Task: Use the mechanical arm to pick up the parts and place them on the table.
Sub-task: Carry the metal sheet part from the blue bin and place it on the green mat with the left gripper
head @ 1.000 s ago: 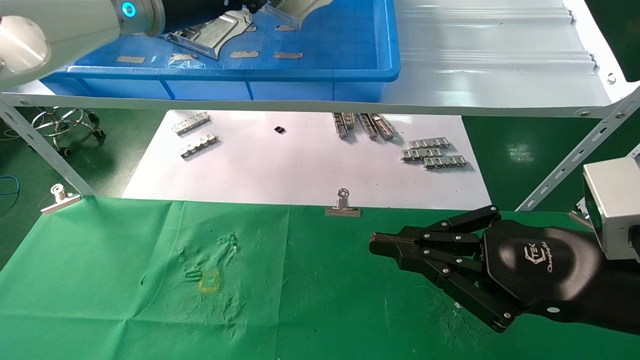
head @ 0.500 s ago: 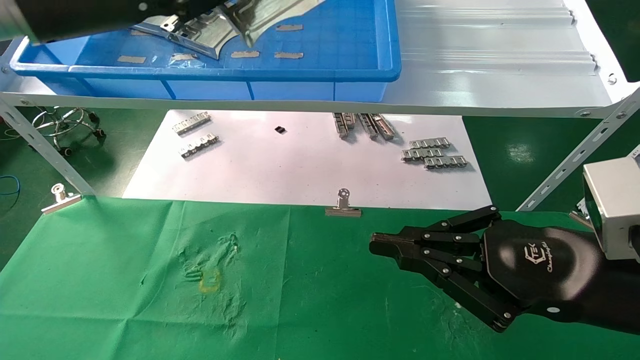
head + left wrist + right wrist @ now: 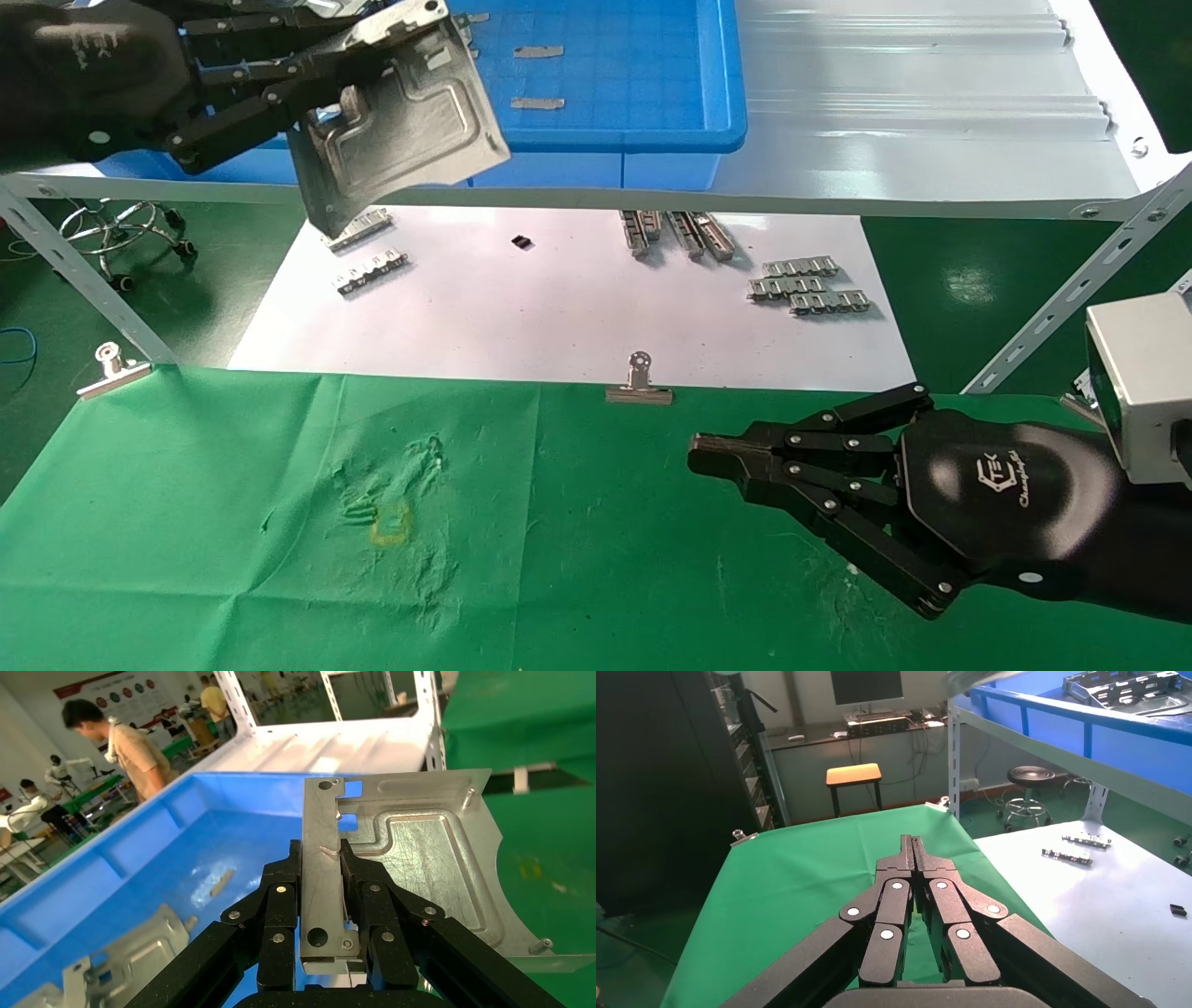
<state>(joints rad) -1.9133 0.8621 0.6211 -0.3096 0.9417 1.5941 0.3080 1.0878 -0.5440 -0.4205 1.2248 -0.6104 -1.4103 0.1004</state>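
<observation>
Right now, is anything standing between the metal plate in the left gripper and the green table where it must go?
Nothing visible blocks it. The left gripper holds the part in the air by the blue bin, above the shelf edge. The table lies open below; the right gripper rests far off.

Left gripper [image 3: 321,70] at upper left, in front of the blue bin [image 3: 643,135] on the grey shelf [image 3: 931,121], fingers clamped on a silver plate [image 3: 396,121] held tilted in the air. Right gripper [image 3: 712,458] high over the green table [image 3: 577,559] at right, fingers pressed together, holding nothing. White sheet [image 3: 559,317] beyond the cloth carries toothed strips [image 3: 808,284]. Binder clip [image 3: 639,384] on the cloth's far edge. Yellow mark [image 3: 389,524] left of centre.
</observation>
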